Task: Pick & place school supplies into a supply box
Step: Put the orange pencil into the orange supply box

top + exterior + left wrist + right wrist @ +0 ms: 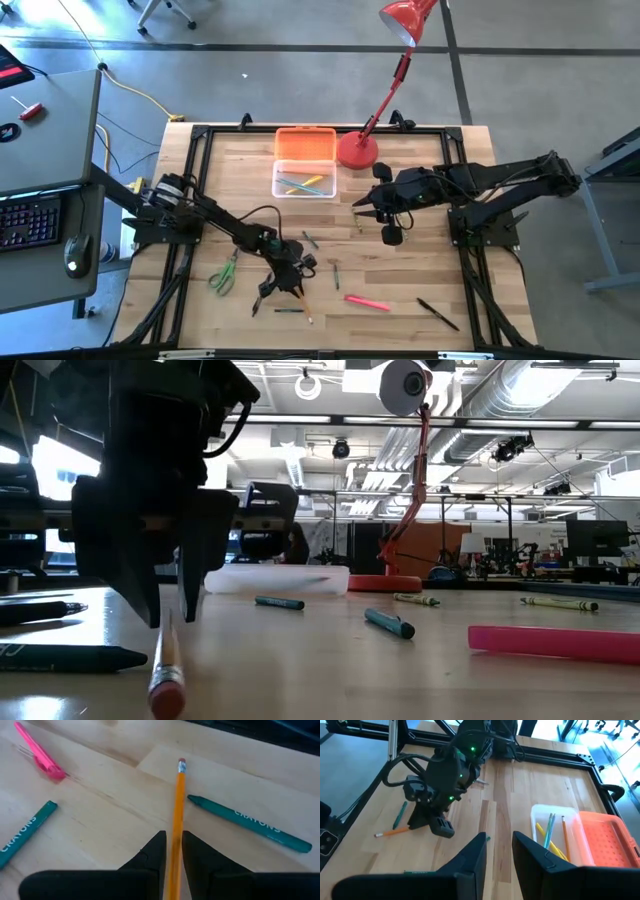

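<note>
1. Left end effector (pixel 172 852) sits low on the tabletop (pixel 420 250), well short of the supply box (pixel 305 175), fingers parted around an orange pencil (pixel 177 815) near one end.
2. Risk: an off-centre hold may let the pencil pivot or slip on lifting.
3. Right end effector (pixel 499 852), empty and slightly parted, hovers beside the supply box; collision is possible on delivery.
4. Legible: "CRAYONS" on the teal crayon (pixel 250 824).

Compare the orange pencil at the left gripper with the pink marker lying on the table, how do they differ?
The orange pencil is thin, with a pink eraser end; the pink marker is thicker and pink all over. The pencil sits between the fingers of the left gripper, which are parted around it; the marker lies free, apart from both grippers. The pencil points a different way from the marker. Both are long and rest on the wooden table.
</note>
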